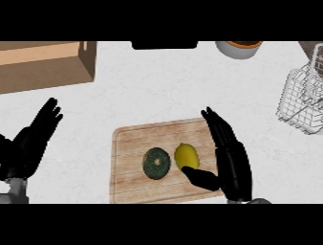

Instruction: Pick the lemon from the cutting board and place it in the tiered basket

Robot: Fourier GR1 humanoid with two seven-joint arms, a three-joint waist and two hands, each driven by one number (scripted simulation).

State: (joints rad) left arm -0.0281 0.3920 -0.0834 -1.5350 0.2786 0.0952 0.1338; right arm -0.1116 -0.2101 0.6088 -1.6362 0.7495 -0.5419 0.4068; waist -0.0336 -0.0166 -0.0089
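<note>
A yellow lemon (186, 155) lies on the wooden cutting board (133, 143), close to its right side. Beside it on the left lies a dark green round fruit (156, 162). My right hand (229, 158) stands open at the board's right edge, fingers straight and pointing away from me, just right of the lemon. Its thumb reaches under the lemon's near end and touches or nearly touches it. My left hand (26, 143) rests open at the left, well away from the board. The white wire tiered basket (309, 95) stands at the far right.
An open cardboard box (37, 64) sits at the back left. A white bowl or pot (239, 48) stands at the back, right of centre, with a dark object (164, 45) left of it. White counter lies between the board and the basket.
</note>
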